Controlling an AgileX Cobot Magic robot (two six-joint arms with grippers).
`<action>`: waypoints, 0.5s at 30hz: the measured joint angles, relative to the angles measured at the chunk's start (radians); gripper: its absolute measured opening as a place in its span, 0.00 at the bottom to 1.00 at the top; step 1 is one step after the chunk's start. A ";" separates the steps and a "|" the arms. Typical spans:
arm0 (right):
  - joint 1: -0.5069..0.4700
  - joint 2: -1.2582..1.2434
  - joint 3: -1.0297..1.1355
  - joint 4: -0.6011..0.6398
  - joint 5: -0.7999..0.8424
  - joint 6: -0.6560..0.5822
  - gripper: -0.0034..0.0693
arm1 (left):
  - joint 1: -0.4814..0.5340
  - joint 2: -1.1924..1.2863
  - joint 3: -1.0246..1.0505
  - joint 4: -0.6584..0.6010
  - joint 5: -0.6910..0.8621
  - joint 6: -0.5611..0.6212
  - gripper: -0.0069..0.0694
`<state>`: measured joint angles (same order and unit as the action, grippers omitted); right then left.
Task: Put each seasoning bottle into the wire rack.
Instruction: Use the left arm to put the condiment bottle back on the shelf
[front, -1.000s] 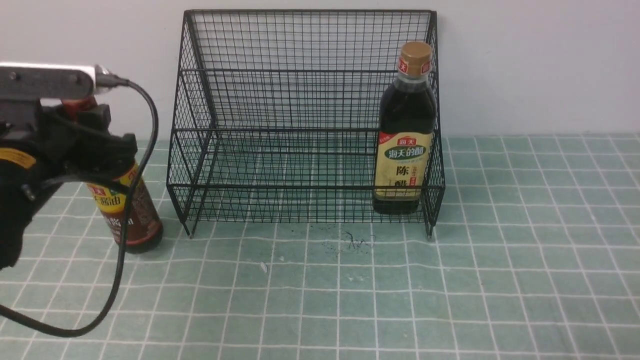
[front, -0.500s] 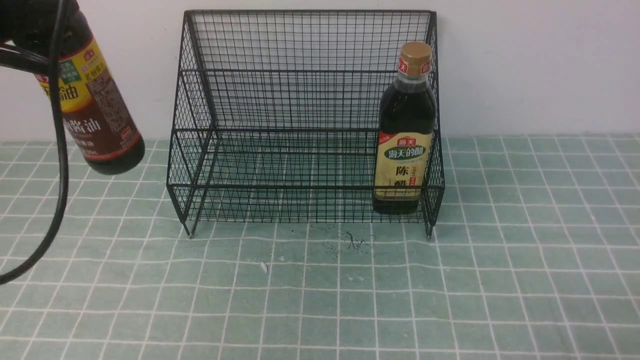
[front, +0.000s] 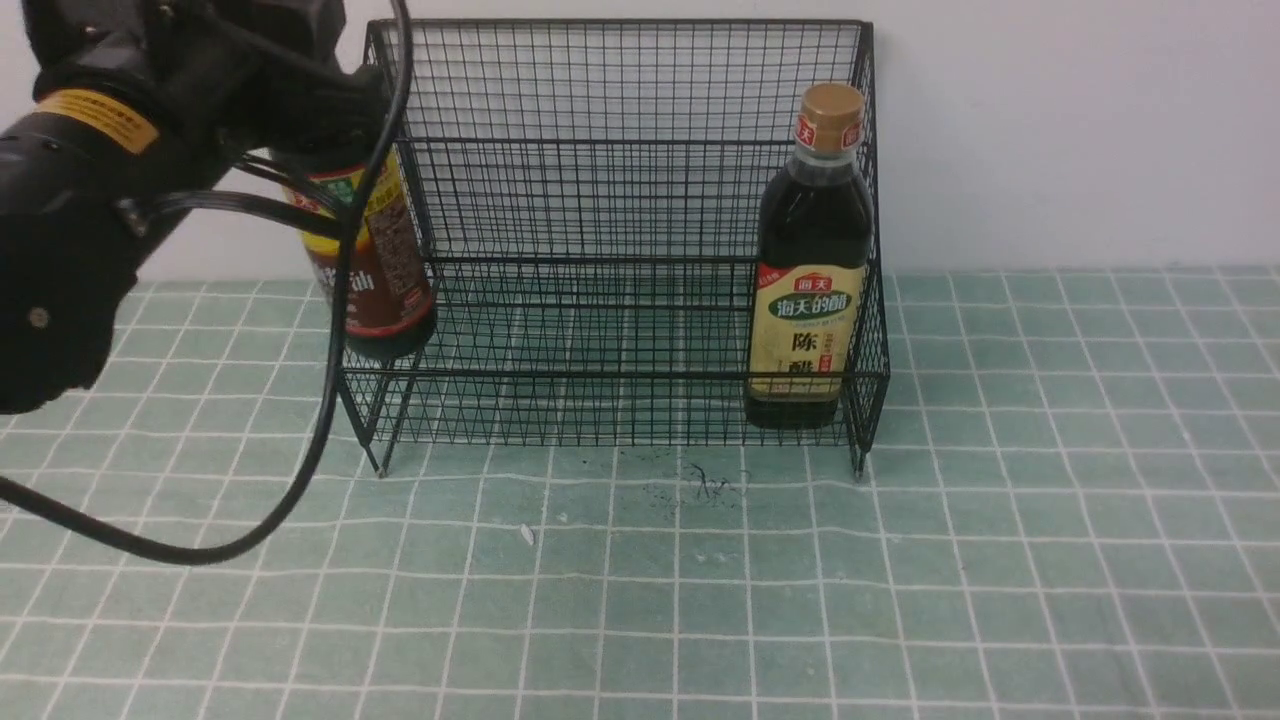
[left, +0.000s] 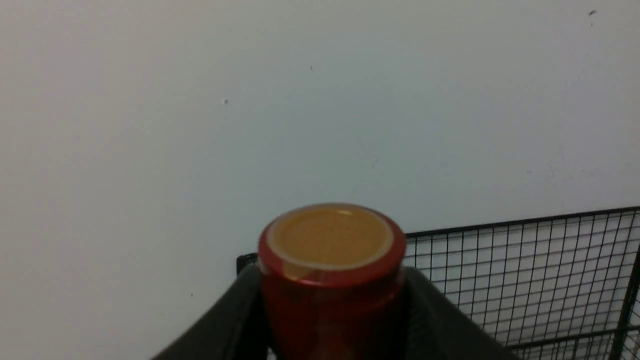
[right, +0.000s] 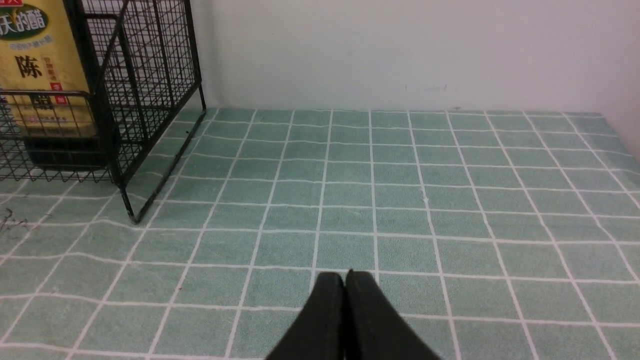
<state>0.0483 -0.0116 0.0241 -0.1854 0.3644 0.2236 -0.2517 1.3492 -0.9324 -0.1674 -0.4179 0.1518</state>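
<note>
The left fingers (left: 436, 325) are clamped on the neck of the slim bottle (front: 395, 290), just under its red-brown cap. The bottle hangs tilted, clear of the worktop (front: 900, 560), at the left end of the wire rack (front: 610, 375). The rack stands at the worktop's far edge. The wider bottle (front: 810, 280) stands upright in its right end. The right fingers (right: 327, 320) are pressed together, empty, above the worktop beyond that end.

Black arm (front: 50, 280), yellow sticker (front: 95, 118), looping cable (front: 318, 440)
</note>
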 joint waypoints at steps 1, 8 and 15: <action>0.000 0.000 0.000 0.000 0.000 0.000 0.03 | -0.002 0.017 -0.001 0.000 -0.038 -0.008 0.46; 0.000 0.000 0.000 0.000 0.000 0.000 0.03 | -0.003 0.073 -0.002 0.002 -0.088 -0.070 0.46; 0.000 0.000 0.000 0.000 0.000 0.000 0.03 | -0.003 0.087 -0.011 0.009 -0.086 -0.103 0.46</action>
<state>0.0483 -0.0116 0.0241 -0.1854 0.3644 0.2236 -0.2550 1.4363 -0.9431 -0.1588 -0.5038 0.0492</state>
